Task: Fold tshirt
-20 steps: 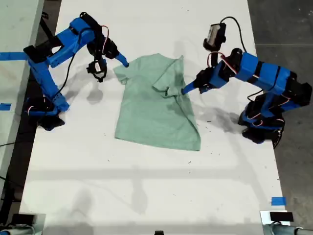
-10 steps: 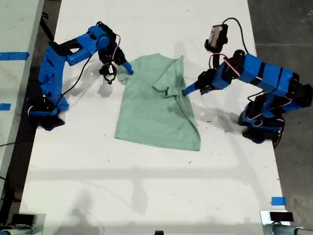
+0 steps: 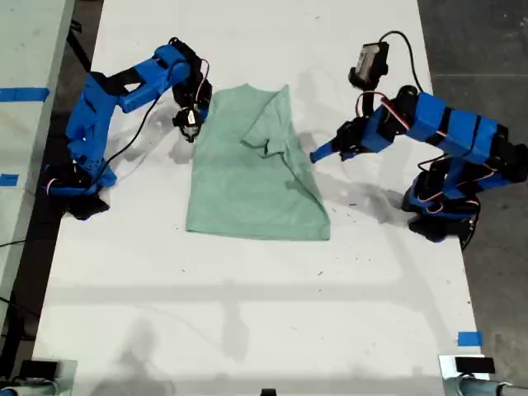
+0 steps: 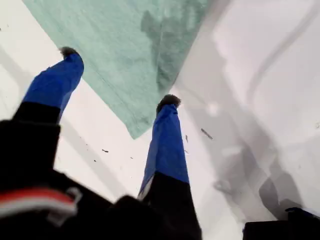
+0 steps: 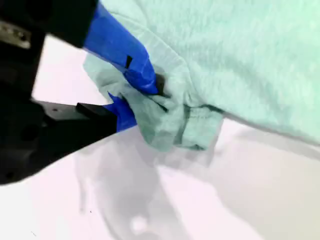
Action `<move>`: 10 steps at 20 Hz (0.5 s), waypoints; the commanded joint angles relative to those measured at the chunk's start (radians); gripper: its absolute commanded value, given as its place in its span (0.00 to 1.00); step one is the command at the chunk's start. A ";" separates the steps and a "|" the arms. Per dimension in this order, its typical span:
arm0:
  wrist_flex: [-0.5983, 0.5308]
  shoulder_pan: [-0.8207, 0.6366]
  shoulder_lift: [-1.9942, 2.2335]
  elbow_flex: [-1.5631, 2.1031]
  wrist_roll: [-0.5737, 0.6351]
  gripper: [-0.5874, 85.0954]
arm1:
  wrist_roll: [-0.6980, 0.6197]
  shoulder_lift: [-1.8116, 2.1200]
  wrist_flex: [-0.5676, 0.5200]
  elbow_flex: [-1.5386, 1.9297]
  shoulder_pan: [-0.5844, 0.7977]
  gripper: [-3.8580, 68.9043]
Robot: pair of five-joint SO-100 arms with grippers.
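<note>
The jaws of my second gripper [image 5: 137, 95] are clenched on a bunched piece of the tshirt [image 3: 247, 190], which I judge to be the sleeve at its edge. The cloth is gathered in a thick wad between them, not as a flat layer. The jaws of my first gripper [image 4: 120, 77] are released. They hover over the opposite border of the tshirt and hold nothing. One tip is over the cloth and the other is over the bare surface [image 3: 247, 313].

The main risk, in my judgement, is that nothing pins the garment. If my second gripper carries the sleeve across, the light cloth can slide as a whole over the smooth surface and not bend. The wad can also slip out of the jaws, or fall in a lump, so the fold becomes crooked. The flap already lying over the body on the side of my first gripper can be disturbed and open again.

The tshirt lies flat in the far half of the surface, about midway between the two arms. Its neck points to the far edge and its hem to the near edge. The long axis runs from far to near, slightly slanted.
</note>
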 commanded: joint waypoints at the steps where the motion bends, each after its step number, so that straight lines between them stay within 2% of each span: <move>1: 0.054 -0.011 0.063 0.009 -0.026 0.01 | 0.012 0.051 -0.020 -0.002 -0.006 0.44; 7: 0.178 0.014 0.333 -0.006 -0.080 0.01 | 0.026 0.078 -0.028 0.037 -0.009 0.44; 10: 0.144 0.094 0.419 -0.052 -0.087 0.01 | 0.025 0.078 -0.040 0.044 -0.008 0.44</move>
